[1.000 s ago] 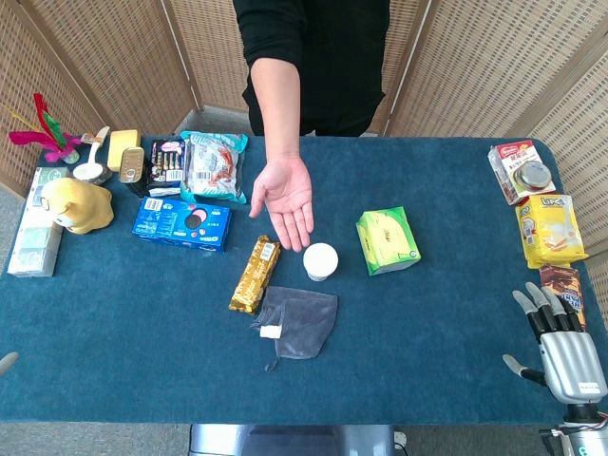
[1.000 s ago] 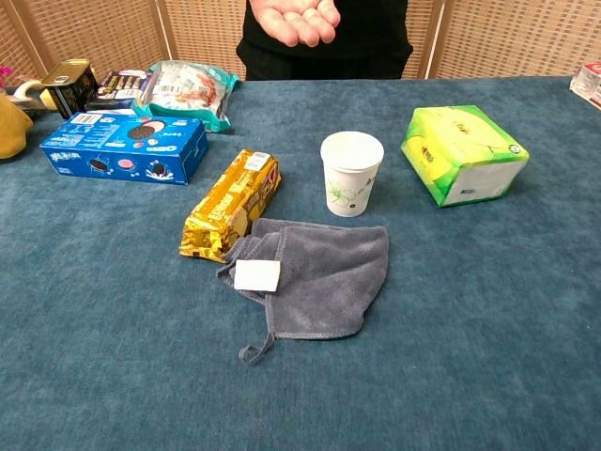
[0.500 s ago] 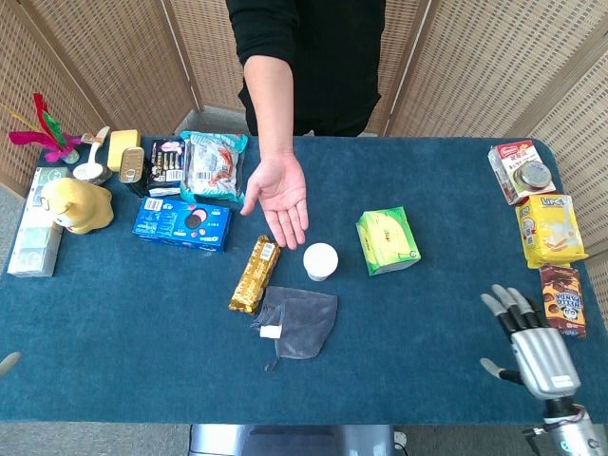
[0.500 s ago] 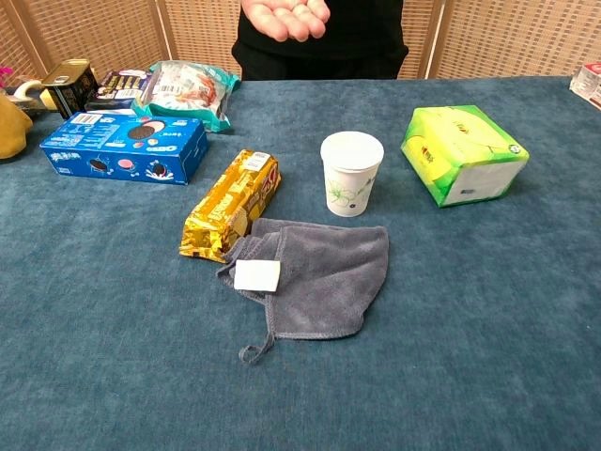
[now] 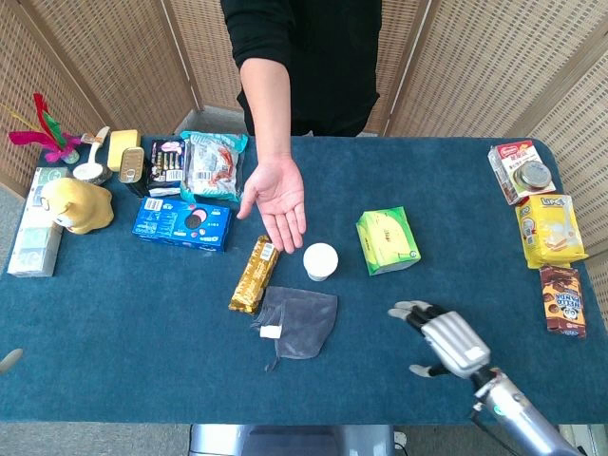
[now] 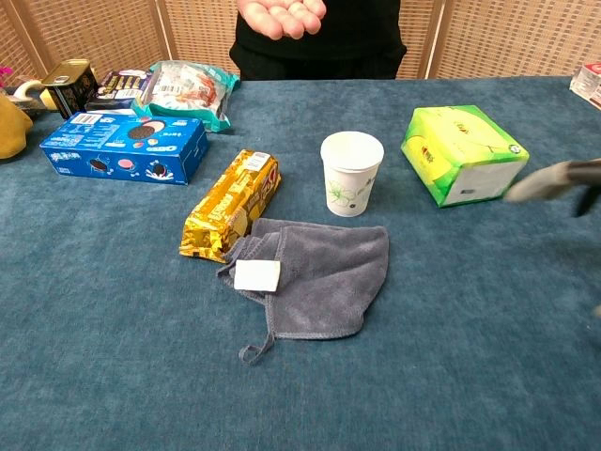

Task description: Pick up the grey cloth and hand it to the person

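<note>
The grey cloth (image 5: pixel 302 321) lies flat on the blue table, with a white tag and a small loop at its near-left corner; the chest view shows the cloth (image 6: pixel 324 277) touching the gold biscuit pack. My right hand (image 5: pixel 442 340) hovers to the right of it, apart from it, fingers spread toward the cloth and holding nothing. In the chest view only blurred fingertips (image 6: pixel 554 178) enter from the right edge. The person's hand (image 5: pixel 275 195) is held out palm up over the table behind the cloth. Of my left hand (image 5: pixel 8 359) only a grey tip shows at the left edge.
A paper cup (image 5: pixel 320 260) and the gold biscuit pack (image 5: pixel 255 275) stand just behind the cloth. A green tissue pack (image 5: pixel 387 240) lies further right, a blue cookie box (image 5: pixel 182 223) to the left. Snack packs line the right edge (image 5: pixel 549 231).
My right hand has swept from the table's near-right corner leftward toward the cloth, and its fingertips now enter the chest view. The person's hand shifted slightly.
</note>
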{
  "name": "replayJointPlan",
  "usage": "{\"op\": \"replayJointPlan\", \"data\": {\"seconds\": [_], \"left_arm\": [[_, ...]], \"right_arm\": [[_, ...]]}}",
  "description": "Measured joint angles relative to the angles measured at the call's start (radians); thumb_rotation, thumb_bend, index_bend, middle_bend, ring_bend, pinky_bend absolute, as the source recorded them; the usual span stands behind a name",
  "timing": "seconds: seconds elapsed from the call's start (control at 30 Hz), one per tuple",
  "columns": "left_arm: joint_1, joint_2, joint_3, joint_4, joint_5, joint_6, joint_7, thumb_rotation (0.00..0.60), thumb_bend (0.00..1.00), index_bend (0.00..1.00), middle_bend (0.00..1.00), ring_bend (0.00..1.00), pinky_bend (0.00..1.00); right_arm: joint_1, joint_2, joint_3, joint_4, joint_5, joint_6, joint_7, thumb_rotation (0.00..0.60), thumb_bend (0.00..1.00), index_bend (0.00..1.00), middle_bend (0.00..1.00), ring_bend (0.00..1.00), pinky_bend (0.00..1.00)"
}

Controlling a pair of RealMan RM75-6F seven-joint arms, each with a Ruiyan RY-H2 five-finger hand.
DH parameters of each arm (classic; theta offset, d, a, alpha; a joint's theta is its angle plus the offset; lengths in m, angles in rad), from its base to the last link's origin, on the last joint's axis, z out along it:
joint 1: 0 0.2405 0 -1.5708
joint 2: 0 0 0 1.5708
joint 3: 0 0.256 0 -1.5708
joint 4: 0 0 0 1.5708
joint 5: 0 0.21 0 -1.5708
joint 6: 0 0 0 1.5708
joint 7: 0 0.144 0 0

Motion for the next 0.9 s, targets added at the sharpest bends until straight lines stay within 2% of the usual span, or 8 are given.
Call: {"op": "replayJointPlan", "data": {"seconds": [0.27,0.63,0.9], "left_arm": [[-0.004,0.001,-0.001,0.000,-0.005,-0.008,-0.001,0.600,0.17,0.00,0.00,0.00,0.09],[-0.008,0.006,-0.003,0.003,-0.012,-0.017,-0.014,0.600,0.17,0.00,0.00,0.00,0.09],[-0.012,0.008,-0.003,0.006,-0.013,-0.025,-0.022,0.600,0.17,0.00,0.00,0.00,0.09]], "right_arm": [[0.075,-0.135,0.051,-0.009,0.066,-0.090,-0.130,0.566,0.00,0.19,0.20,0.20,0.30],[0.177,-0.327,0.135,0.004,0.266,-0.191,-0.343,0.564,0.05,0.19,0.18,0.19,0.30],[0.232,-0.422,0.165,0.023,0.419,-0.220,-0.471,0.563,0.05,0.14,0.10,0.14,0.28]]}}
